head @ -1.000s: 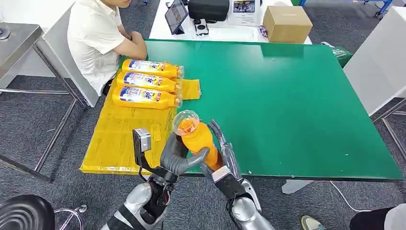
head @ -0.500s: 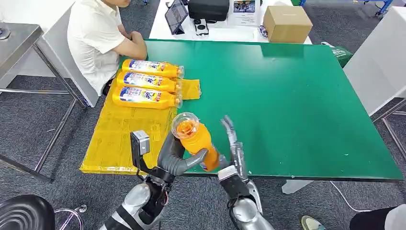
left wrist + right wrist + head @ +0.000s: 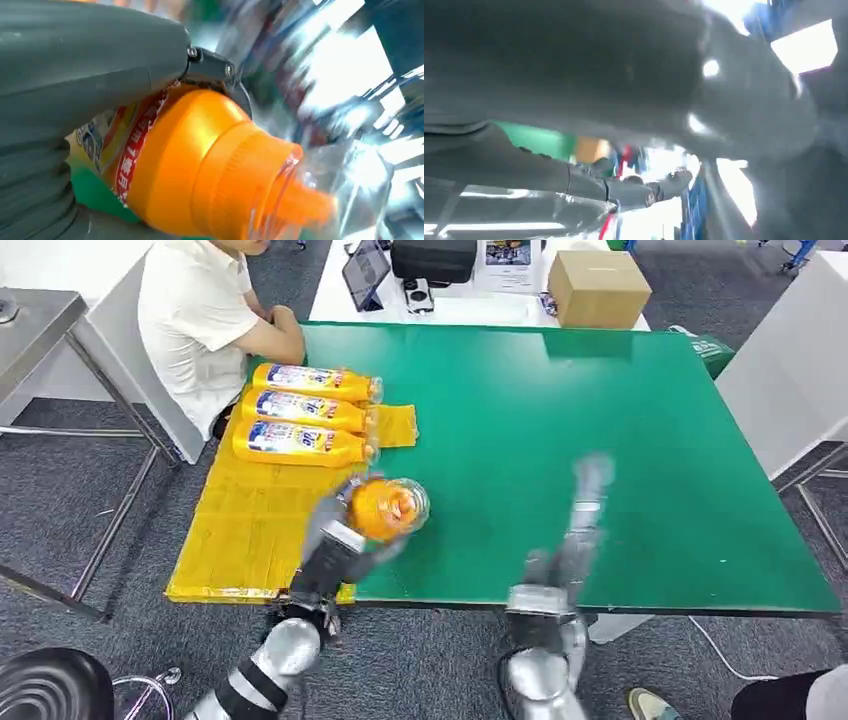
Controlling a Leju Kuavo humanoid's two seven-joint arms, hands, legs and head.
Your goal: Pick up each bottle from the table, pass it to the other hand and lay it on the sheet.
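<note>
My left hand (image 3: pixel 340 540) grips an orange bottle (image 3: pixel 385 508) with a clear cap, held by the right edge of the yellow sheet (image 3: pixel 250 530). Close up, the left wrist view has the bottle (image 3: pixel 200 165) with its label under my grey thumb (image 3: pixel 90 55). Blurred by motion, my right hand (image 3: pixel 580 530) stands over the green table (image 3: pixel 620 440) to the right, fingers extended and holding nothing. In the right wrist view my right hand (image 3: pixel 614 185) is blurred. Three orange bottles (image 3: pixel 305 410) lie side by side at the sheet's far end.
A person in a white shirt (image 3: pixel 205 320) sits at the table's far left corner, arm resting near the laid bottles. A cardboard box (image 3: pixel 598 288), a tablet (image 3: pixel 366 270) and a black bag (image 3: pixel 434 258) stand on the white table behind. A metal table (image 3: pixel 40 320) stands left.
My right hand has let go of the bottle and swung away to the right. My left hand has carried the bottle left toward the sheet, tilting it over.
</note>
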